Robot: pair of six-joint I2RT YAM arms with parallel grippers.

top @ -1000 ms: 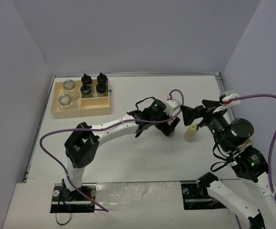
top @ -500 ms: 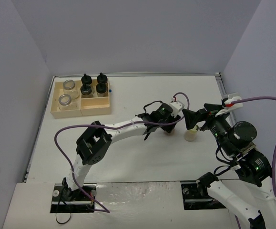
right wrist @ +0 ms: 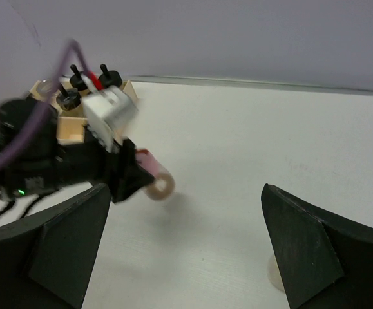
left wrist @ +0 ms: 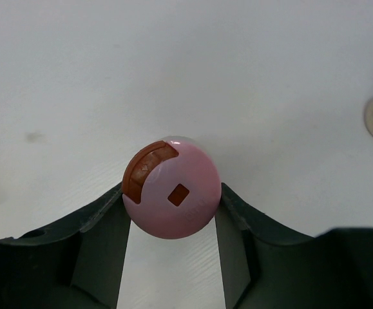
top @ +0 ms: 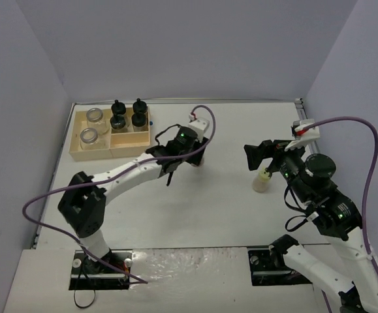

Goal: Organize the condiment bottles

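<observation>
My left gripper (left wrist: 172,222) is shut on the pink-capped condiment bottle (left wrist: 172,193), its fingers (left wrist: 102,225) pressed on both sides of the cap. In the right wrist view the pink-capped bottle (right wrist: 155,177) hangs tilted above the table with its shadow below it. From above, the left gripper (top: 196,158) is mid-table, right of the tray. My right gripper (top: 259,156) stands open with nothing in it, well above a yellow-green-capped bottle (top: 262,181) that stands on the table. That bottle (right wrist: 274,275) peeks out beside my right finger.
A light wooden tray (top: 132,147) sits at the back left. It holds two clear-topped jars (top: 95,117) in its left part and several black-capped jars (top: 128,115) in its right part. Grey walls stand on three sides. A purple cable (top: 209,124) loops over the left wrist.
The left gripper closed on the pink-capped bottle beside the yellow-green-capped one, then carried it left and back toward the tray. The right gripper stayed open and drew back slightly.
</observation>
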